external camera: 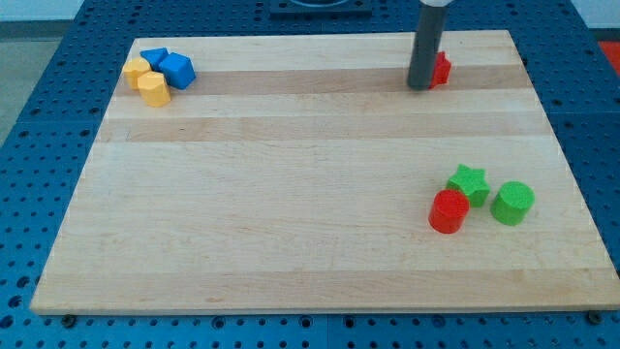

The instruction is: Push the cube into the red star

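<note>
Four blocks (158, 74) cluster at the board's (291, 223) top left; three blocks (480, 199) sit touching at lower right.

A: Where's the open room?
B: The board's (291, 223) whole middle, from left edge to the right-hand cluster.
A: What blocks the way?
B: Top left, blue blocks (170, 66) and yellow blocks (147, 80) bunch together. Lower right, red cylinder (448, 211), green star (469, 183) and green cylinder (511, 203) crowd close. My tip (419, 86) touches a red block (441, 69) at the top edge.

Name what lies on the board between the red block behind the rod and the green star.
Nothing: the camera view shows bare wood between the red block by my tip and the green star.
</note>
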